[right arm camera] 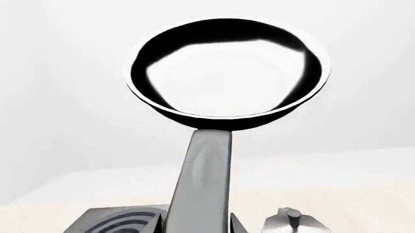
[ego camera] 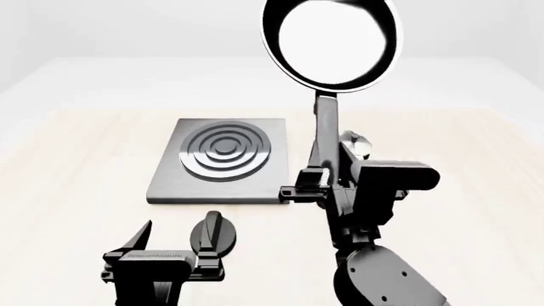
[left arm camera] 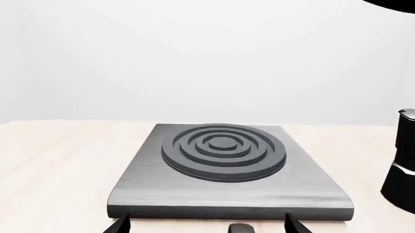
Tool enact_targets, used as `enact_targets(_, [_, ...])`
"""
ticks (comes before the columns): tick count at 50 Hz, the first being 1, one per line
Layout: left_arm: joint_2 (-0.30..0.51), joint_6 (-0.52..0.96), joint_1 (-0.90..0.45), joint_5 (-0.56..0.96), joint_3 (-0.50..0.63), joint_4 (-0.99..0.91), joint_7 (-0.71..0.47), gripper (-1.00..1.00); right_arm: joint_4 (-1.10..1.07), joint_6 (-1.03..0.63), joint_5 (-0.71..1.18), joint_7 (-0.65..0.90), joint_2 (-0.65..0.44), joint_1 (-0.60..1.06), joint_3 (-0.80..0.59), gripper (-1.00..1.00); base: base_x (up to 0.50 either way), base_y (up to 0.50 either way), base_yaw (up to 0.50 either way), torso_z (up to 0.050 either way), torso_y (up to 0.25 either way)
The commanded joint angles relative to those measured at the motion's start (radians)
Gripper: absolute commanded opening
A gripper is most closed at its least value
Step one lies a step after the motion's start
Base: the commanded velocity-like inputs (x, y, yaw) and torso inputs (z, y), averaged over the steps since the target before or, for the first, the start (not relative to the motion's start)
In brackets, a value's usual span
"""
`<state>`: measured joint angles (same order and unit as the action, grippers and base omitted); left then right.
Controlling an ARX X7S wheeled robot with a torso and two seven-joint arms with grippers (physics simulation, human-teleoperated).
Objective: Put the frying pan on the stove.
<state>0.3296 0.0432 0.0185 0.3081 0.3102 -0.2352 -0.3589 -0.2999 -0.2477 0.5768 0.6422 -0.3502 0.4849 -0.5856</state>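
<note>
Black and glossy, the frying pan (ego camera: 330, 43) hung in the air, lifted clear of the pale wooden table (ego camera: 76, 166) and carried by its long handle (ego camera: 327, 131). The right gripper (ego camera: 327, 185) was clamped on the near end of that handle, fingers closed tight against it, with the pan's round bowl reaching out past the far right corner of the stove (ego camera: 221, 167). The pan's shiny inside reflected white.

In the right wrist view the pan (right arm camera: 227, 73) filled the upper part of the picture, its handle (right arm camera: 202, 179) running back toward the camera, and a corner of the stove (right arm camera: 120, 221) showed low beside the handle. On the other side of the handle stood the silver top of a moka pot (right arm camera: 293, 222).

The stove lay flat on the table, a square grey metal plate with dark raised rings (ego camera: 223, 150) in the middle, nothing resting on it. The left gripper (ego camera: 177, 237) sat low, just in front of the stove's near edge, its fingers spread wide and holding nothing. A small black knob (ego camera: 213, 231) lay close to that near edge, beside the left gripper's fingers. From the left wrist view the stove (left arm camera: 227, 167) sat squarely ahead, the moka pot (left arm camera: 401, 160) standing to one side of it on the table (left arm camera: 58, 170).
</note>
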Motion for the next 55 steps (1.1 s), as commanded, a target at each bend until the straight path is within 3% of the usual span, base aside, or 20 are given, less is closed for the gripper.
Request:
enact_targets(1, [0.003,-0.001,0.000,0.000,0.003,-0.003,-0.003,1.00,-0.039,-0.043,-0.031,-0.092,-0.036,0.054,-0.033,-1.00,0.00,0.00,0.00,0.000,0.000])
enact_targets(22, [0.008,-0.004,0.001,0.001,0.005,-0.005,-0.012,1.00,-0.016,-0.131,0.063,-0.212,-0.082,0.121,-0.062,-1.00,0.00,0.00,0.00,0.000,0.002])
enact_targets(55, [0.017,-0.007,0.004,0.000,0.014,-0.017,-0.023,1.00,0.209,-0.260,0.119,-0.381,-0.050,0.291,-0.121,-1.00,0.00,0.00,0.00,0.000,0.002])
